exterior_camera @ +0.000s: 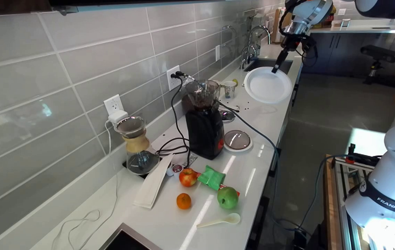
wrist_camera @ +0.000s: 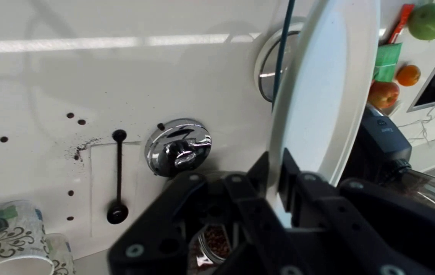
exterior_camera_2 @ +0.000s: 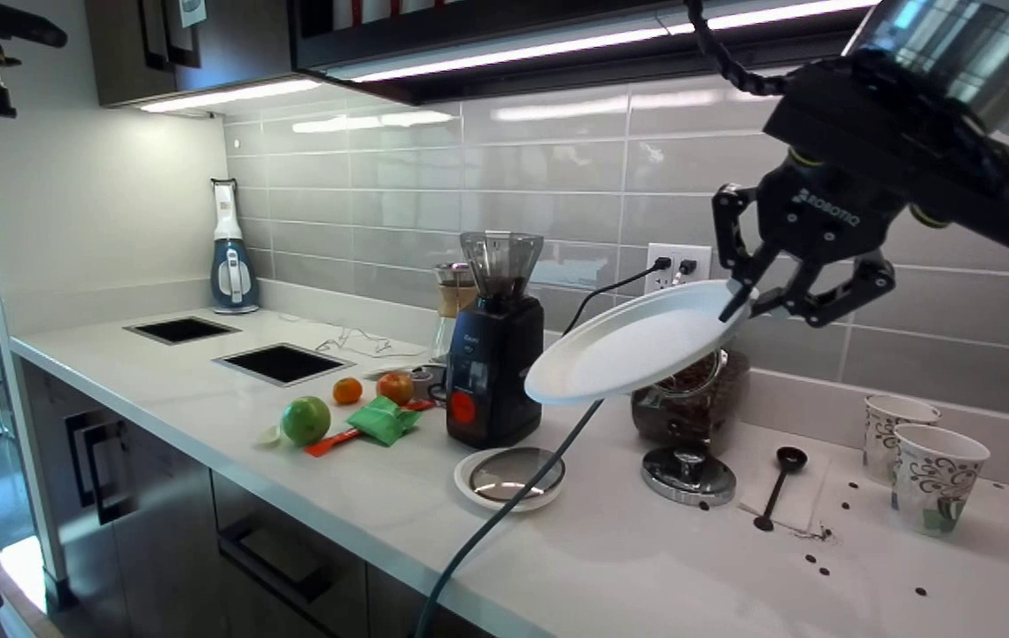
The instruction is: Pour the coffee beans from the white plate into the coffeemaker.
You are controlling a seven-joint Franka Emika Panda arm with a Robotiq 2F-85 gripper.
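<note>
"White, plain and round, with a shallow rim?"

"Yes; pinching the plate (exterior_camera_2: 637, 341) by one edge with the gripper (wrist_camera: 275, 166), tilted above the counter (exterior_camera_2: 619, 563), lower away from the grip."

"And room to move?"

"Along the front edge, as far as a crossing cable (wrist_camera: 284, 38). Farther off, well apart from the plate: a black coffeemaker (exterior_camera_2: 497, 359), upright."

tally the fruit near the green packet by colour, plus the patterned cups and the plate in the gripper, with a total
Red-and-yellow apple: 1
Orange: 1
Green fruit: 1
Patterned cups: 2
White plate: 1
Total: 6
</note>
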